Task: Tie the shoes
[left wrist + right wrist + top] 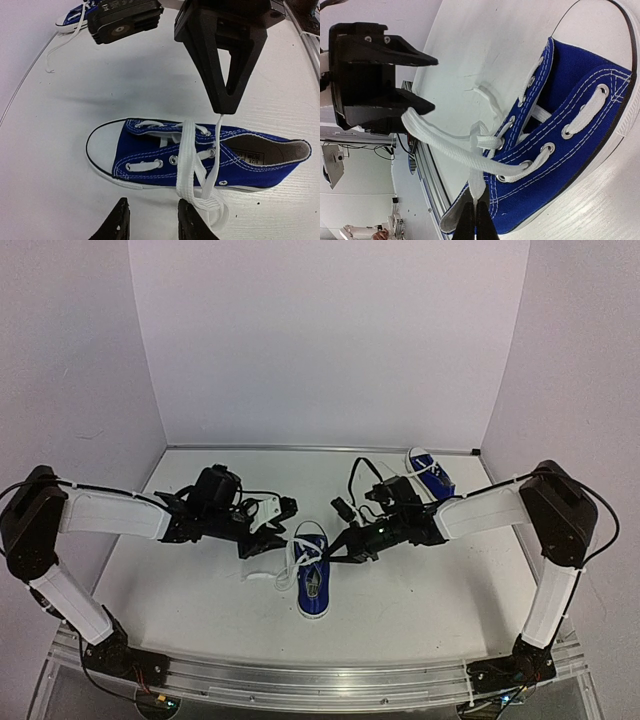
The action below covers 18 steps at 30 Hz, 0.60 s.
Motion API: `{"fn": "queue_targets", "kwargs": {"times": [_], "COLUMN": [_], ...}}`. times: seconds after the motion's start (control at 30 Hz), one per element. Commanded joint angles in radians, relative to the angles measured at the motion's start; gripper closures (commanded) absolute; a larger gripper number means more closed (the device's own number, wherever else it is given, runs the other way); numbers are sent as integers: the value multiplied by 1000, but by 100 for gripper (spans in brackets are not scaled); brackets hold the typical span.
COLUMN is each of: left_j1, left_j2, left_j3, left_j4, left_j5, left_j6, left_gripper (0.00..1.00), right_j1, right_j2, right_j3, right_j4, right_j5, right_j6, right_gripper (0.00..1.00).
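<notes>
Your surface [420, 600] is white, faintly wood-grained in the wrist views, with a metal rail [320, 675] along its near edge. Two blue shoes lie on it, well apart. The near shoe [312, 580] stands on its sole around the middle, its white toe cap pointing toward the back. Part of its lace [200, 202] rests on the surface just beside it. The far shoe [432, 473] sits near the back right corner, and its loose lace end [50, 57] trails across the surface.
</notes>
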Motion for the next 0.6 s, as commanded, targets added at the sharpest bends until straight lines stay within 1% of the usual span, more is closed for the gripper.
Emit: {"fn": "queue_targets", "kwargs": {"times": [0.0, 0.1, 0.17, 0.27, 0.4, 0.57], "left_j1": [-3, -4, -4, -4, -4, -3], "left_j2": [-60, -27, -12, -15, 16, 82], "left_j3": [49, 113, 136, 138, 143, 152], "left_j4": [-312, -496, -563, -565, -603, -582], "left_j5": [-162, -190, -204, -191, -233, -198], "left_j6": [24, 25, 27, 29, 41, 39], "left_gripper": [63, 62, 61, 59, 57, 57], "right_j1": [4, 3, 2, 2, 2, 2], "right_j2": [-51, -57, -59, -56, -58, -65], "right_j3": [-9, -8, -7, -3, -4, -4], "right_j4": [28, 28, 28, 26, 27, 27], "right_j5": [24, 27, 27, 22, 26, 30], "right_j6": [-3, -3, -4, -5, -5, -5], "right_gripper": [100, 100, 100, 100, 100, 100]}}
